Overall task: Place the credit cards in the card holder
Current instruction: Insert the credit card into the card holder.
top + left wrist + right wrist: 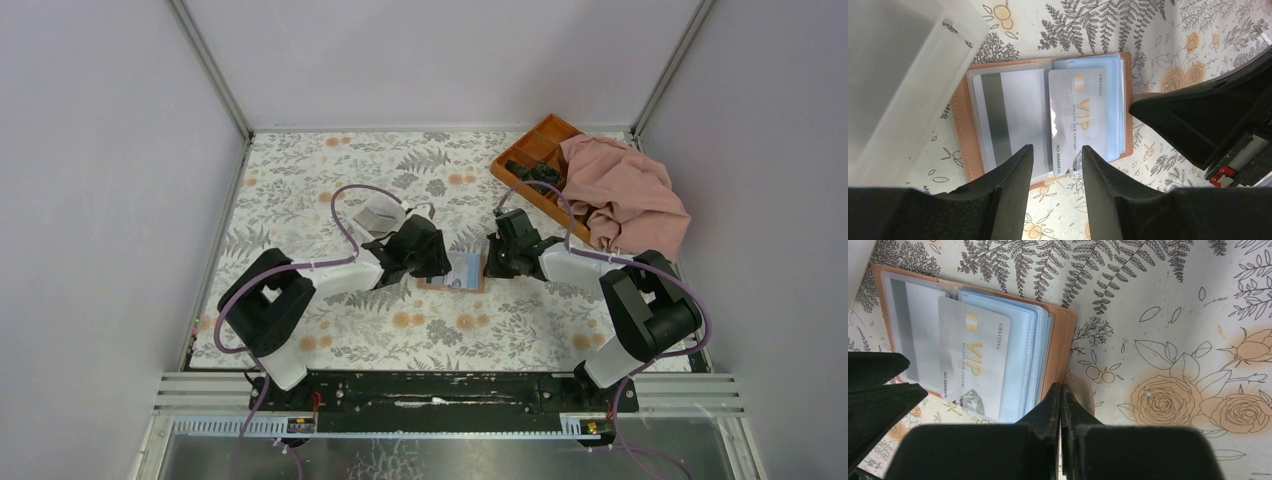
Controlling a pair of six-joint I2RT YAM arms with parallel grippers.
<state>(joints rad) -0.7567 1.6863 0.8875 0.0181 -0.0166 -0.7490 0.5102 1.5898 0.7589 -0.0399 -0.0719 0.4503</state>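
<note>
The desk (330, 170) is covered with a pale cloth printed with grey ferns and orange roses. Plain pale walls (100, 150) close it in on three sides, with metal posts (210, 65) at the far corners. At the far right an orange tray (545, 135) lies half under a pink cloth (625, 190). A white box (380, 213) sits just beyond the left arm.

The holder (452, 272) lies open on the desk's middle, between the two arms. A VIP card (1083, 115) lies loose on top of its sleeves, beside a striped card (1013, 115).

The left pincer (1057, 150) hangs over the holder's near edge, fingers spread, pinching nothing. The right pincer (1060, 390) is pressed together, its tip at the holder's snap tab; whether it grips the tab I cannot tell.
</note>
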